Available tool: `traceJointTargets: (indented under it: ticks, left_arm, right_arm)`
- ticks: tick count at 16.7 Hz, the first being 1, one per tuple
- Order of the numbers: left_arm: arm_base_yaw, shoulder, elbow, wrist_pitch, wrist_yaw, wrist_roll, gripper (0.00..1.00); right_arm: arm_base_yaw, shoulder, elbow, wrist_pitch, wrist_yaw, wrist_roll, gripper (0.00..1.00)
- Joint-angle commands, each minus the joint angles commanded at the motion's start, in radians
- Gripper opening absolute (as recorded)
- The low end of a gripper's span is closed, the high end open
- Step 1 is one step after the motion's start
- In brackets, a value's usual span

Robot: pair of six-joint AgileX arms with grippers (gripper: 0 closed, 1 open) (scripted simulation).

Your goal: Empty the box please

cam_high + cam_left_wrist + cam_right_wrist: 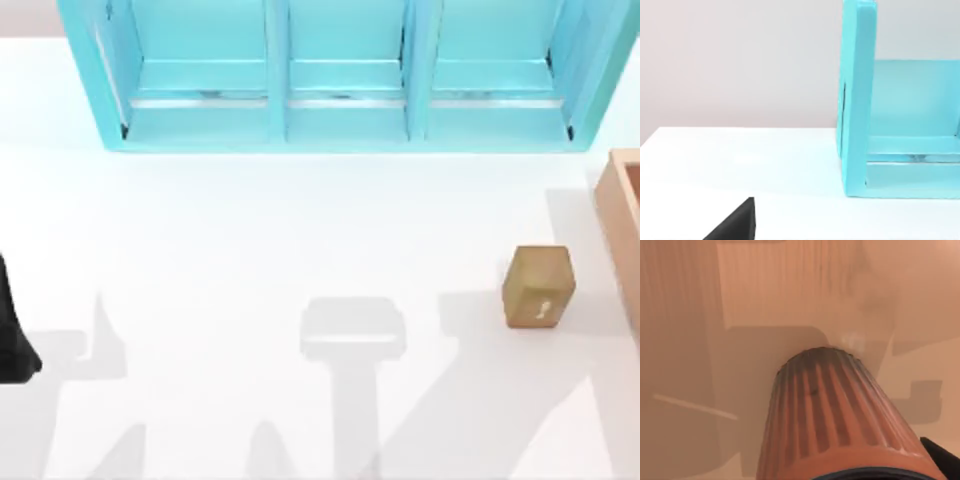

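The box [624, 225] is a light-tan wooden crate at the table's right edge, with one wall showing in the top view. The right wrist view looks down into the box's brown inside [765, 295]. There a ribbed orange-brown cup [840, 415] stands very close to the camera, with its rim nearest. A black part of my right gripper [941, 456] sits right beside the cup's rim; I cannot tell whether it grips the cup. My left arm [12, 340] is parked at the table's left edge, and a black part of my left gripper [735, 224] shows over the white table.
A big turquoise shelf cabinet [340, 80] runs along the back of the table, and its end wall [857, 100] is near my left arm. A small olive-brown carton [538, 287] with a white mark stands just left of the box.
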Motion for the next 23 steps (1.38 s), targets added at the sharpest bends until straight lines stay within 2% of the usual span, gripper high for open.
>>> traceJointTargets:
  ticks: [5,12,15,19,23]
  left_arm:
    - [0.000,0.000,0.000,0.000,0.000,0.000,1.00]
    - [0.000,0.000,0.000,0.000,0.000,0.000,1.00]
    - [0.000,0.000,0.000,0.000,0.000,0.000,1.00]
    - [0.000,0.000,0.000,0.000,0.000,0.000,1.00]
    - [0.000,0.000,0.000,0.000,0.000,0.000,1.00]
  right_arm:
    - [-0.006,-0.022,0.038,-0.035,-0.006,-0.012,0.00]
    - [-0.064,-0.079,0.343,-0.296,-0.011,-0.034,0.00]
    - [-0.048,-0.065,0.431,-0.416,-0.006,-0.021,0.00]
    - [-0.006,-0.040,0.468,-0.502,-0.001,-0.005,0.00]
    - [-0.008,-0.039,0.466,-0.502,-0.002,-0.003,0.00]
